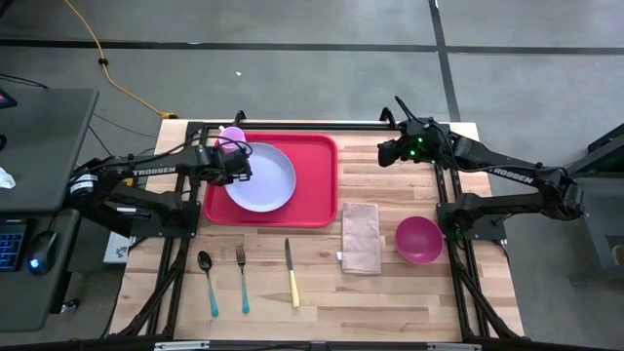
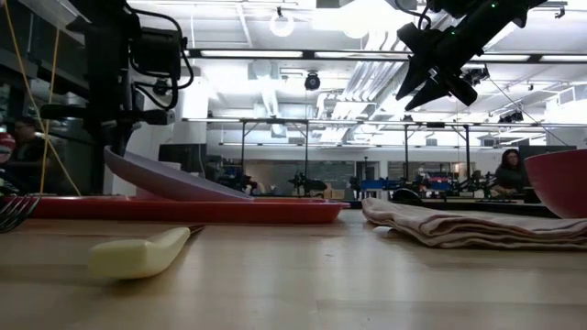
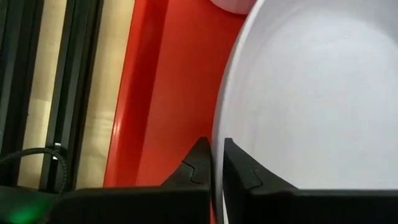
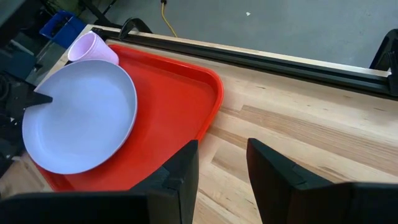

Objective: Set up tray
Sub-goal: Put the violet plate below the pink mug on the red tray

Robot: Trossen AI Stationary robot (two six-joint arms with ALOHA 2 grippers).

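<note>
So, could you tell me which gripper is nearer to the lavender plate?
The left gripper: it is shut on the plate at its rim. The right gripper hovers apart, beyond the tray.

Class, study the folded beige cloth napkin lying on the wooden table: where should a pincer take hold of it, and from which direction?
Pinch the folded beige cloth napkin from straight above, at its raised folded edge; it lies flat and limp, offering no side to clamp.
</note>
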